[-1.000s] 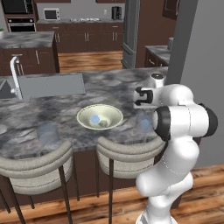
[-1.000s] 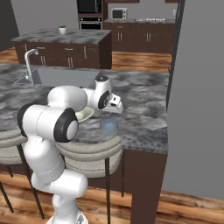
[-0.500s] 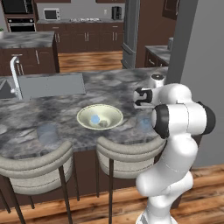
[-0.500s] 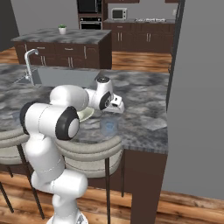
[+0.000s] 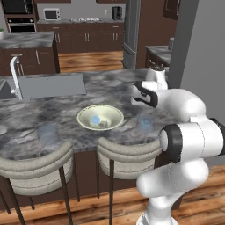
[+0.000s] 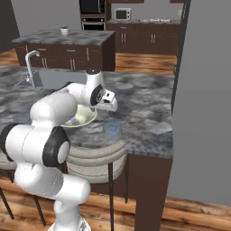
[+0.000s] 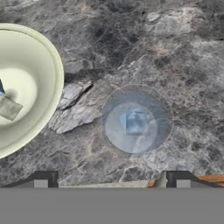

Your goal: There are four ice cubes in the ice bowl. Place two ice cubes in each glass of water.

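In the hand view the bowl (image 7: 30,87) is cut off at the left edge, so only one pale cube (image 7: 8,107) and a blue sliver of another (image 7: 1,88) show inside it; in the left base view a single blue cube (image 5: 95,119) is plain in the bowl (image 5: 100,117) and a greyer shape beside it is hard to make out. The far-left glass (image 5: 47,134) on the bench (image 5: 52,110) is faint and its contents cannot be told. The hand (image 7: 111,179) is released, its two tips standing wide apart at the bottom of its own view, holding and touching nothing. Directly below it stands the right glass (image 7: 136,120), with one cube (image 7: 134,122) lying at its centre; the bowl lies to the hand's left, near the glass but apart from it. In the base views the hand (image 5: 141,93) hovers above that glass (image 5: 145,123), clear of its rim. Compared with a second ago the arm's place has changed, and the fingers are wide apart.
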You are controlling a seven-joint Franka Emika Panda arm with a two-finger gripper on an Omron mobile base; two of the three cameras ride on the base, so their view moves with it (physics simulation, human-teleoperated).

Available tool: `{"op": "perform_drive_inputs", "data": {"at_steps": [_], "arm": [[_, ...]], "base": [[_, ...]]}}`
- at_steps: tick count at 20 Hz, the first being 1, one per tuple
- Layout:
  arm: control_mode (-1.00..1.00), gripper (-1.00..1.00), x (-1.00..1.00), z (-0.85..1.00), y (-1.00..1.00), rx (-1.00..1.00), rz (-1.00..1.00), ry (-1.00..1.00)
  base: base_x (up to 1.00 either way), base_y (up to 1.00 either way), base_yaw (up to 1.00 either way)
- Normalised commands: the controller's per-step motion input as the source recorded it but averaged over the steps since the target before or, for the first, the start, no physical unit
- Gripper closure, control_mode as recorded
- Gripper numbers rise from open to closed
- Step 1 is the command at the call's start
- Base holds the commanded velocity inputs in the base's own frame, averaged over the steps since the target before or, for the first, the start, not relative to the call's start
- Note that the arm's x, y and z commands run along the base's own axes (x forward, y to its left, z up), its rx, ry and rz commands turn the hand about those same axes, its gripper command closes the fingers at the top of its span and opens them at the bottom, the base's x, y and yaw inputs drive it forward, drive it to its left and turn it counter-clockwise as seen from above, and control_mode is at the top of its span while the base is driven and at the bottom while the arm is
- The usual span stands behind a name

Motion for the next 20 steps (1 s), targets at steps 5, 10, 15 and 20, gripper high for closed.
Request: {"op": "perform_drive_inputs", "data": {"at_steps": [5, 10, 15, 20], "arm": [[-1.0, -1.0, -0.28, 0.41, 0.9, 0.02, 0.0, -0.04], [-1.0, -1.0, -0.06, 0.01, 0.83, 0.03, 0.01, 0.0], [-1.0, -1.0, 0.12, -0.03, 0.92, 0.04, 0.06, -0.01], [-1.0, -1.0, 0.39, -0.21, 0.12, 0.05, 0.42, 0.2]], "base": [[0.0, 0.0, 0.0], [0.0, 0.0, 0.0], [0.0, 0.0, 0.0], [0.0, 0.0, 0.0]]}}
